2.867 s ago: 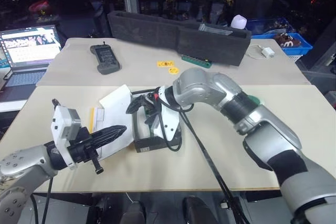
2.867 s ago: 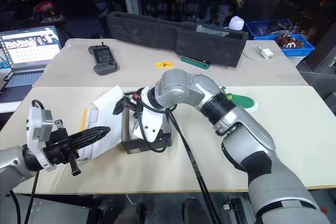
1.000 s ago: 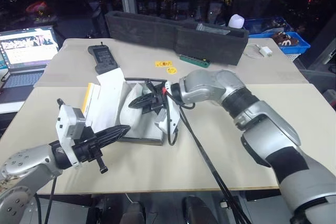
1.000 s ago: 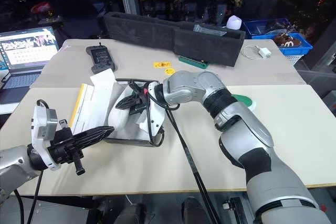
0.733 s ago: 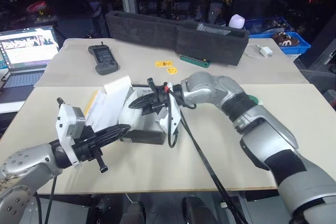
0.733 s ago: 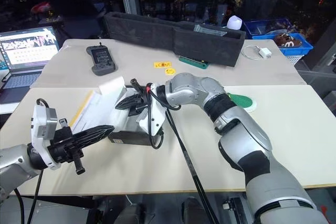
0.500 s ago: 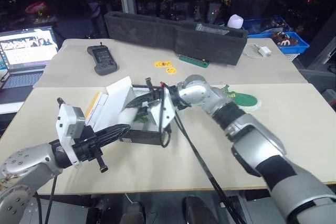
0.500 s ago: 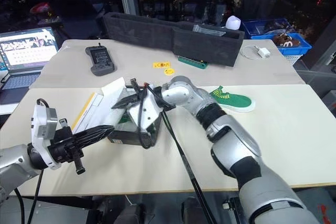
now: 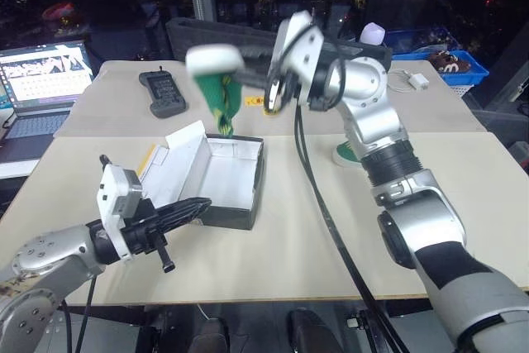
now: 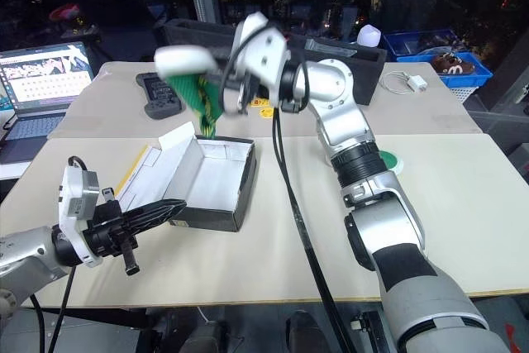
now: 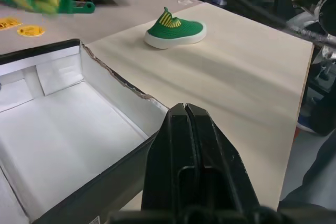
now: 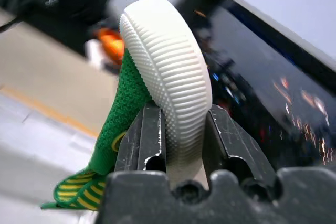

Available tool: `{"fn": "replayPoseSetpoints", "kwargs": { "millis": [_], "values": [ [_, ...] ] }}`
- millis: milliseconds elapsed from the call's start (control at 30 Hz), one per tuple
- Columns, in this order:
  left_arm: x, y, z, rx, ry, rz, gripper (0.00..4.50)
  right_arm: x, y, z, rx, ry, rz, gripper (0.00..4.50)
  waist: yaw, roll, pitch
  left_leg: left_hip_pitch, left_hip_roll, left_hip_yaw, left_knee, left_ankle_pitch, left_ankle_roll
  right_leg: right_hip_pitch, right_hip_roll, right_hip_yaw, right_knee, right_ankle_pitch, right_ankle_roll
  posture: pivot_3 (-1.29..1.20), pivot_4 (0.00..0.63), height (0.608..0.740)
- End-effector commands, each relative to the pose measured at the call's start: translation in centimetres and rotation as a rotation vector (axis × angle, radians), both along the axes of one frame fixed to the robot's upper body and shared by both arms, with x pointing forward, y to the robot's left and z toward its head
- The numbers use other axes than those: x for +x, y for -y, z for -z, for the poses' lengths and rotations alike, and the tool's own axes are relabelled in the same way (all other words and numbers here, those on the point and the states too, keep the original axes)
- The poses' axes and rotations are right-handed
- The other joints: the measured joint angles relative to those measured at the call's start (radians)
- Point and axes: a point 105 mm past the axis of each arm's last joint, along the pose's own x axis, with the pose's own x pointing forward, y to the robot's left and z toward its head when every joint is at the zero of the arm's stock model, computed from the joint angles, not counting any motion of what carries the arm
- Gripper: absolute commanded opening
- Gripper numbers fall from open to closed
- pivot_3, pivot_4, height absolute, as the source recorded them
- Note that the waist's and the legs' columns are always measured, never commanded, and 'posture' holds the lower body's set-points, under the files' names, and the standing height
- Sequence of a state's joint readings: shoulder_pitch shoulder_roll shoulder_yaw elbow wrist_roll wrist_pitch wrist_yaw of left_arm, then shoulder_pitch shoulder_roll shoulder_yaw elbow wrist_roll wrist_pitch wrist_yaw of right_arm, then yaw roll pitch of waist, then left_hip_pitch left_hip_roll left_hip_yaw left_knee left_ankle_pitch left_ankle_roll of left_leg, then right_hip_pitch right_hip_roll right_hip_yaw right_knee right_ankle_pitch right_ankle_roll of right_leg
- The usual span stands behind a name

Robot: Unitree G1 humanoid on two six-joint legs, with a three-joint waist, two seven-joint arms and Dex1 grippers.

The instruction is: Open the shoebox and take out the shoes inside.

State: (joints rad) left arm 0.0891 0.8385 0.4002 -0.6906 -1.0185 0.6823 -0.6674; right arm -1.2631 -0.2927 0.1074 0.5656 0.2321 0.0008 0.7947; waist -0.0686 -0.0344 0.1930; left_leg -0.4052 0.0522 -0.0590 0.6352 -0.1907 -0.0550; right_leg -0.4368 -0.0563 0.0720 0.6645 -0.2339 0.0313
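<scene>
- Our right gripper point(image 12: 178, 145) is raised high above the table point(image 9: 463, 204), pinching one green shoe point(image 9: 216, 80) between its two fingers by the whitish sole.
- That shoe hangs in the air above the far end of the box point(image 9: 227, 175), sole turned up, green upper with its yellow stripes dangling below.
- In the right wrist view the ribbed sole sits wedged between the fingers point(image 12: 140, 140), and the upper droops to one side.
- The box lies open on the near table, white inside, dark grey walls, with nothing in it; its lid point(image 9: 178, 163) is folded back on the left side, yellow edge showing.
- The other shoe point(image 11: 175, 27) rests flat on the table, well apart from the box, on our right beyond the right arm.
- Our left gripper point(image 11: 185, 124) is closed tight, fingers pressed together and holding nothing; it sits level, just beside the near left corner of the box.
- On the far table we see a black remote point(image 9: 164, 93), a long black foam tray point(image 9: 248, 43) and a laptop point(image 9: 41, 80) at the left edge.
</scene>
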Motion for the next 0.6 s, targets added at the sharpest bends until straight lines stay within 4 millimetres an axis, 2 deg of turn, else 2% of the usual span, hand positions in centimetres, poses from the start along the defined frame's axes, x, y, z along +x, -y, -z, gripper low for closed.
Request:
{"fn": "replayPoseSetpoints", "kwargs": {
  "millis": [33,167,267,367,500,600],
  "values": [
    [0.0,0.2,-0.2,0.010,0.014,0.011,0.00,2.0,4.8,-0.5,0.276,-0.257,0.174,0.57,0.008,0.000,0.000,0.000,0.000,0.000,0.000,0.000,0.000,0.000,0.000,0.000,0.000,0.000,0.000,0.00,0.150,0.715],
    [0.0,0.3,-0.1,0.011,0.011,0.016,0.00,2.8,8.9,1.6,0.514,-0.522,0.297,0.57,0.010,0.000,0.000,-0.002,-0.001,0.000,0.000,0.000,0.000,0.000,-0.001,0.000,-0.002,0.000,0.000,0.00,0.150,0.715],
    [0.0,0.2,0.0,0.012,0.006,0.017,0.00,2.5,13.0,4.7,0.724,-0.735,0.404,0.57,0.011,0.000,0.000,-0.004,-0.001,0.000,0.000,0.000,0.000,-0.002,-0.001,0.000,-0.001,0.000,0.000,0.00,0.150,0.715],
    [0.0,0.3,0.1,0.016,-0.004,0.022,0.00,1.0,16.1,8.5,0.837,-0.858,0.509,0.57,0.013,0.000,0.000,-0.004,-0.001,0.000,-0.001,0.000,0.000,-0.002,-0.001,0.000,-0.002,-0.001,0.001,0.00,0.150,0.715],
    [0.0,0.2,0.2,0.018,-0.011,0.027,0.00,-1.3,18.2,10.5,0.925,-0.923,0.565,0.57,0.007,0.001,0.001,-0.004,-0.001,0.001,-0.001,0.000,0.001,-0.002,-0.001,0.001,-0.002,-0.001,0.001,0.00,0.150,0.715],
    [0.1,0.2,0.3,0.019,-0.015,0.036,0.00,-3.2,20.1,13.6,0.971,-0.999,0.660,0.57,-0.001,0.003,0.001,-0.003,-0.001,0.001,0.000,0.000,0.002,-0.002,-0.001,0.001,-0.002,-0.004,0.007,0.00,0.150,0.715]
  ]
}}
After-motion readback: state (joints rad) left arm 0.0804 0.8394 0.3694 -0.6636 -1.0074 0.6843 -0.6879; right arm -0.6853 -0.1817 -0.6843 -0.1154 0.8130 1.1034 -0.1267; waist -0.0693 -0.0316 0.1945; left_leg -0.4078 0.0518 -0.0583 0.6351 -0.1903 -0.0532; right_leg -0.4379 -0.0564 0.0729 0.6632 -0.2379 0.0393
